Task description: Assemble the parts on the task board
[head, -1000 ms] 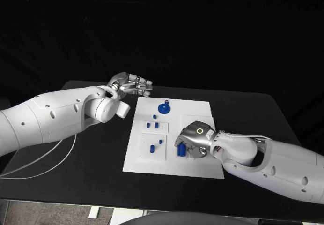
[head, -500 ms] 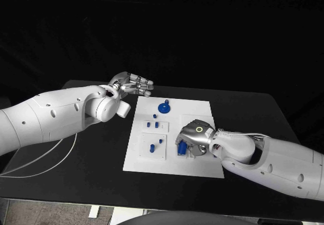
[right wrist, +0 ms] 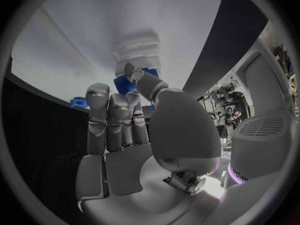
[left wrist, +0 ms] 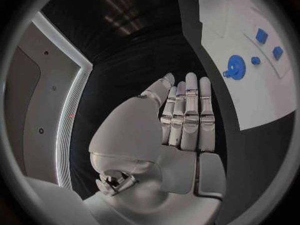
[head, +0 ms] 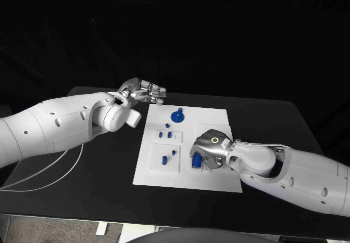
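The white task board (head: 219,181) lies in the middle of the black table. My right hand (head: 209,151) is held above its right half, thumb and fingers pinching a blue cylindrical part (head: 197,160). In the right wrist view that blue part (right wrist: 127,83) sits between thumb tip and fingertips, just below a raised white ribbed block (right wrist: 137,49) on the board. My left hand (head: 143,91) hovers beyond the board's far left corner, holding nothing. Its fingers (left wrist: 190,112) are straight and side by side.
A round blue gear-like part (head: 177,118) with a small peg (head: 180,110) lies near the board's far edge, the gear (left wrist: 235,66) also seen from the left wrist. Two small blue pieces (head: 165,135) and another pair (head: 165,160) sit on white insets at the left. A white cable (head: 45,177) trails off the table's left side.
The right forearm has shifted very slightly; its hand stays on the blue part. The left hand has not moved.
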`<state>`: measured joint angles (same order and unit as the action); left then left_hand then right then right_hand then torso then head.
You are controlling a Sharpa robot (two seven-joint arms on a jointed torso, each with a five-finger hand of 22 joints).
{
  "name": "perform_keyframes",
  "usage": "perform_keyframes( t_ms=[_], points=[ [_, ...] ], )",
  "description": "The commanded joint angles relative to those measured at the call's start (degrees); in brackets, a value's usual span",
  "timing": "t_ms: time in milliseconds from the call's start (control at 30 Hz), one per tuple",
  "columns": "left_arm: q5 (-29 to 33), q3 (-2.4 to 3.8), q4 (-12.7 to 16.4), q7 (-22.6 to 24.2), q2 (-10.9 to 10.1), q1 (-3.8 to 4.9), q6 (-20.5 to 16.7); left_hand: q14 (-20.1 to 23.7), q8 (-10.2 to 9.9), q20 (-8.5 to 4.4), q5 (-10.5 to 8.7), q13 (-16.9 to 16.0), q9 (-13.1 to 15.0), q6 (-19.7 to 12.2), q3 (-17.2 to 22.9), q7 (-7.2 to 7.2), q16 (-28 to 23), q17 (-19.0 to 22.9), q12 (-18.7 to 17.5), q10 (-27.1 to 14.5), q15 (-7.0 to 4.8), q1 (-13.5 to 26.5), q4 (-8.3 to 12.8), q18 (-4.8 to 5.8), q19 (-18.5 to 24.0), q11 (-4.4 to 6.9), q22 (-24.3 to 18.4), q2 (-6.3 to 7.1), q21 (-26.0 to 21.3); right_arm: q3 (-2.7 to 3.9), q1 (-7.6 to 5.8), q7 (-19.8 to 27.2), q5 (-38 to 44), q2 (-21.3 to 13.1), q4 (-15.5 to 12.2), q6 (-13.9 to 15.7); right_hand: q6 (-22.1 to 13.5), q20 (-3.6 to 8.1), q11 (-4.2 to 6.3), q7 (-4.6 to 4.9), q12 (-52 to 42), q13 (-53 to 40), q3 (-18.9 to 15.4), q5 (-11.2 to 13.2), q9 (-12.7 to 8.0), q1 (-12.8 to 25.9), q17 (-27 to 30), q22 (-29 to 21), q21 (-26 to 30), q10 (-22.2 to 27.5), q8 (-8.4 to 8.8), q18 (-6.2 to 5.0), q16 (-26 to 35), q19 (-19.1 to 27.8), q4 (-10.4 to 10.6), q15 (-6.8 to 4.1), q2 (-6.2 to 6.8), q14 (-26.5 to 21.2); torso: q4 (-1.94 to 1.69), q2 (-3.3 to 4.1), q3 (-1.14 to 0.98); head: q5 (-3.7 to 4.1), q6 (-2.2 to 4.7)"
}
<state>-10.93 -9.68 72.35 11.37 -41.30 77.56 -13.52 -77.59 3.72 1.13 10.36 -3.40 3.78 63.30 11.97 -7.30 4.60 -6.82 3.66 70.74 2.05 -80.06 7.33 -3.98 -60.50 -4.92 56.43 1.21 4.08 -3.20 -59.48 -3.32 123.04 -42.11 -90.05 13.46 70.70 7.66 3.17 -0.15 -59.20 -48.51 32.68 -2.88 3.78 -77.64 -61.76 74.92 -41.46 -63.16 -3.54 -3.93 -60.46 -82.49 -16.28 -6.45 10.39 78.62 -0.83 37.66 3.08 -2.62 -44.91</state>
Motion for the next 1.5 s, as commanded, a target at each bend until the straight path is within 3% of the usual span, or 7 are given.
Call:
perform_keyframes(
  t_ms=[33,300,700,1500],
  points=[
    [-0.2,0.04,0.2,0.1,0.0,0.07,0.9,-0.2,-0.1,0.09,0.01,0.1,-0.1,-0.3,0.0,0.09,-0.1,-0.1,-0.2,-0.6,0.31,0.5,-0.5,0.42,-0.4,-0.01,-0.1,-0.17,-0.1,-0.12,0.08,2.8,-0.4,-0.3,-0.4,2.6,2.6,-0.27,-0.35,1.99,0.1,0.4,0.4,0.1,0.2,0.3,0.0,4.1,-0.3,0.2,-0.08,-0.25,-0.2,0.3,0.1,0.36,-0.36,0.1,-0.01,-0.01,-0.04,-0.03,-0.04],
    [-0.3,0.04,0.2,-0.1,-0.1,0.07,1.2,-0.2,-0.1,0.1,-0.03,0.1,-0.1,-0.4,0.0,0.08,-0.1,-0.1,-0.2,-0.6,0.31,0.6,-0.6,0.42,-0.4,-0.02,-0.3,-0.18,-0.1,-0.11,-0.07,5.0,-1.8,-1.3,-1.0,6.2,3.6,-0.37,-0.55,2.1,-0.4,1.4,-0.4,0.1,0.2,0.1,-0.2,4.2,-0.4,0.3,-0.13,-0.35,-0.2,0.3,0.2,0.46,-0.74,0.2,0.01,0.02,-0.07,-0.08,-0.01],
    [-0.4,0.04,0.1,-0.3,0.0,0.06,1.7,-0.2,-0.1,0.13,-0.12,0.1,-0.1,-0.5,0.1,0.07,-0.1,-0.2,-0.2,-0.7,0.34,0.6,-1.1,0.44,-0.6,-0.03,-1.0,-0.06,-0.1,-0.1,-0.6,6.7,-3.2,-2.3,-1.4,8.8,3.7,-0.44,-0.65,2.16,-0.7,2.1,-0.6,0.1,0.1,-0.1,-0.2,4.2,-0.8,0.4,-0.09,-0.46,-0.1,0.3,0.1,0.5,-0.72,0.2,0.02,0.04,-0.09,-0.1,-0.07],
    [-0.5,0.04,0.1,-0.4,0.0,0.06,1.9,-0.2,-0.1,0.13,-0.14,0.1,-0.1,-0.7,0.1,0.05,-0.1,-0.2,-0.2,-0.7,0.35,0.5,-1.4,0.45,-0.7,-0.05,-1.6,0.06,-0.1,-0.26,-1.12,8.2,-5.4,-2.7,-1.3,4.2,3.5,-0.66,-0.79,2.23,-1.5,2.7,-0.8,0.1,0.1,0.0,-0.7,4.3,-1.0,1.0,-0.07,-0.53,-0.4,0.7,0.2,0.68,-1.0,0.1,-0.01,0.01,0.0,-0.01,-0.42]
  ],
)
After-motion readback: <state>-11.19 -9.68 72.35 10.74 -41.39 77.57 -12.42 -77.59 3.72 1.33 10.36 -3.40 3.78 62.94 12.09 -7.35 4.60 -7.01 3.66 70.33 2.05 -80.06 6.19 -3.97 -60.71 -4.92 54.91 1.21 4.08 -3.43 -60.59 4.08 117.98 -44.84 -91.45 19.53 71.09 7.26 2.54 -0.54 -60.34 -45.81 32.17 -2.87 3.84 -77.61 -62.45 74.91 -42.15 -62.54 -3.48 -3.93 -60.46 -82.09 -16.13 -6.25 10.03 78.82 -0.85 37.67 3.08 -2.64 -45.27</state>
